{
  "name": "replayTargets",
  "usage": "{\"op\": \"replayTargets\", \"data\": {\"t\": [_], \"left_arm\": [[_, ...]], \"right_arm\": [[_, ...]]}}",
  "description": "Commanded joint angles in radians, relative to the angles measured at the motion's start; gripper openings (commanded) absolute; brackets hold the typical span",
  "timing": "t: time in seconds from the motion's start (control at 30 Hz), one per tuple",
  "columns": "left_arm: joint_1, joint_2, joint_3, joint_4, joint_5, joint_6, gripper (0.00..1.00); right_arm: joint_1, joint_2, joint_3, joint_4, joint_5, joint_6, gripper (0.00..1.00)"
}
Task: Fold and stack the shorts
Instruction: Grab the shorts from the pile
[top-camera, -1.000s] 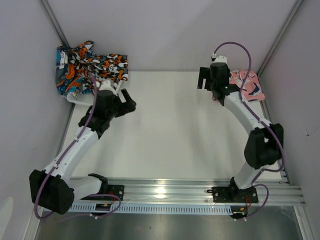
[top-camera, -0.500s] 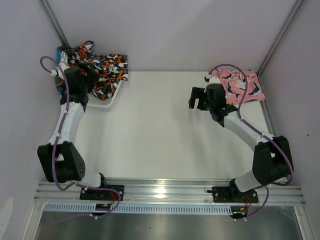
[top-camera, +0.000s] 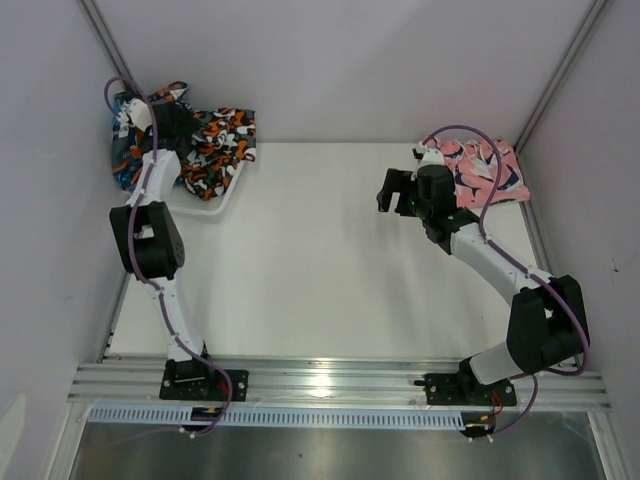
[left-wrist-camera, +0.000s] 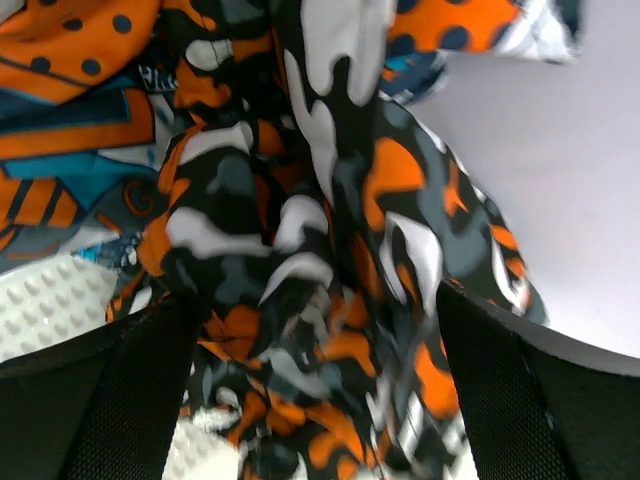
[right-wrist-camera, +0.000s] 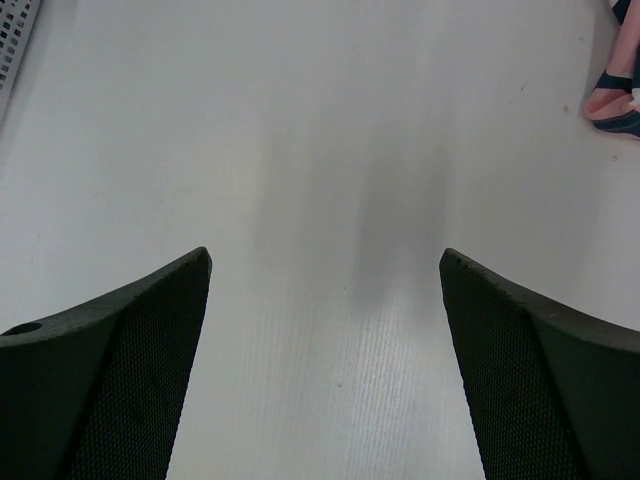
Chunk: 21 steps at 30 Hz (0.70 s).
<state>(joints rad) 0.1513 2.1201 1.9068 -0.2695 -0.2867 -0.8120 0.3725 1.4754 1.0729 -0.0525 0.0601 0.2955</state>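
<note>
Tabletop (top-camera: 330, 270), white and flat, filled most of the overhead view. The left arm (top-camera: 150, 235) stretched from its base straight up to the far left corner. The right arm (top-camera: 500, 265) bent in from the right edge towards the far middle of the surface.

A white mesh basket (top-camera: 218, 195) sat in the far left corner with two pairs of shorts heaped in it. The black shorts with orange and white blotches (top-camera: 225, 135) lay crumpled on the right of the heap, spilling over the rim. The teal shorts (top-camera: 122, 165) were bunched at the left against the wall. The pink shorts (top-camera: 492, 172) lay apart from them, flat on the table at the far right, just behind the right arm's wrist.

The left gripper (left-wrist-camera: 315, 295) hung over the heap with its jaws spread wide and the black shorts lying between the fingers, unclamped; whether the pads touched the cloth could not be told. The right gripper (right-wrist-camera: 322, 255) also stood wide open, holding nothing, above bare table, with an edge of the pink shorts at the upper right of its own view.
</note>
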Motion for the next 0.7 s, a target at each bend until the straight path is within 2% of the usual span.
{"op": "replayTargets", "data": {"t": [0.0,0.07,0.1,0.13,0.2,0.37,0.6,0.67], "left_arm": [[0.024,0.098,0.147,-0.036,-0.058,-0.007,0.97],[0.034,0.133,0.175,-0.016,-0.025,-0.009,0.78],[0.039,0.147,0.172,0.027,0.039,-0.013,0.63],[0.044,0.164,0.172,0.048,0.072,-0.019,0.29],[0.053,0.163,0.179,0.075,0.118,-0.03,0.0],[0.016,-0.024,0.129,0.193,0.136,0.034,0.0],[-0.056,-0.36,0.101,0.351,0.27,0.043,0.0],[-0.07,-0.449,0.1,0.374,0.363,-0.001,0.0]], "right_arm": [[-0.004,-0.01,0.007,0.042,-0.013,0.014,0.96],[-0.004,-0.018,0.001,0.042,-0.013,0.017,0.96],[-0.004,-0.021,-0.005,0.042,-0.014,0.019,0.96],[-0.004,-0.029,-0.007,0.042,-0.014,0.019,0.96],[-0.004,-0.033,-0.014,0.042,-0.013,0.019,0.96],[-0.006,-0.043,-0.021,0.042,-0.002,0.019,0.96],[-0.011,-0.079,-0.044,0.066,-0.031,0.04,0.95],[-0.012,-0.104,-0.054,0.059,-0.034,0.044,0.95]]}}
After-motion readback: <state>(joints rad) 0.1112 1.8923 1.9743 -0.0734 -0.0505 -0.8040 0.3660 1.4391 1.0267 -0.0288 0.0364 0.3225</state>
